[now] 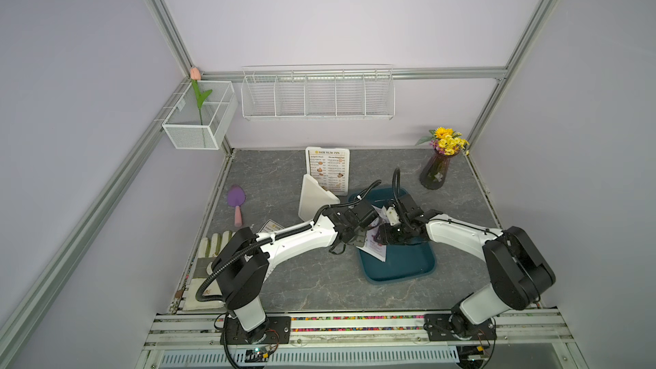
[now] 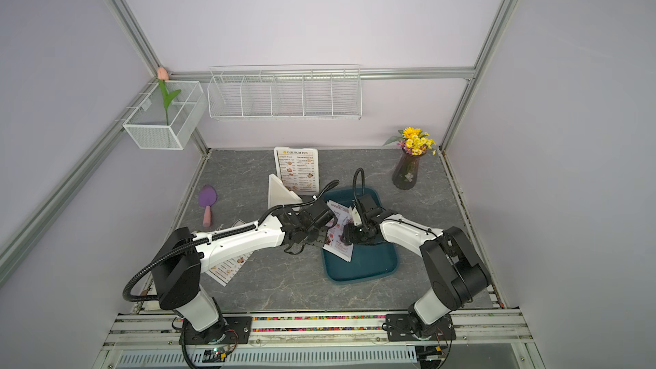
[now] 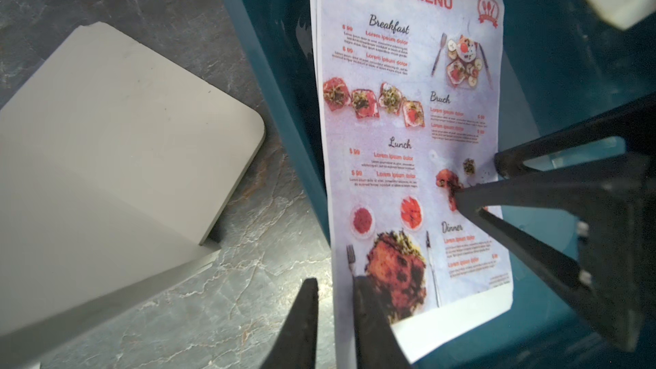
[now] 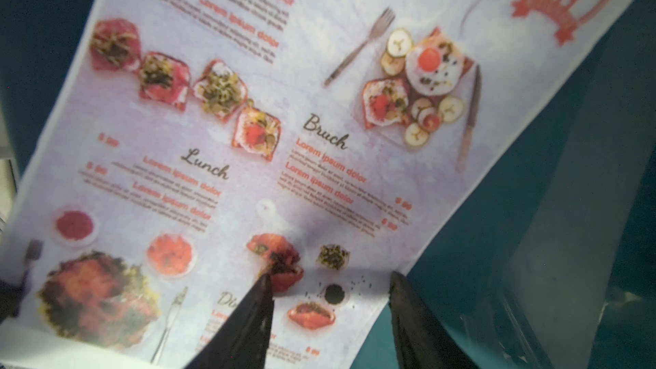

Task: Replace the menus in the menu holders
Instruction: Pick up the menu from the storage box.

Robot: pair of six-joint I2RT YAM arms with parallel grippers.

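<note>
The top SPECIAL MENU sheet [image 3: 408, 136] lies in the teal tray [image 2: 372, 264], long axis far-to-near, its left edge reaching the tray's left rim only at the near end. The nearer left gripper [image 3: 335, 280] straddles that edge, fingers narrowly apart. The right gripper [image 4: 330, 275], fingers spread, presses one tip on the sheet. Two SPECIAL MENU sheets are stacked. There are two DIM SUM INN menus, one in the upright holder [image 1: 346, 172] and one loose [image 2: 227, 268] by the counter's [image 1: 301, 278] left edge, and a second holder [image 1: 316, 197] lying down.

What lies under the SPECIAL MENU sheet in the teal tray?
Another sheet, only its white edge showing; its print is covered. Below both, the teal tray.
</note>
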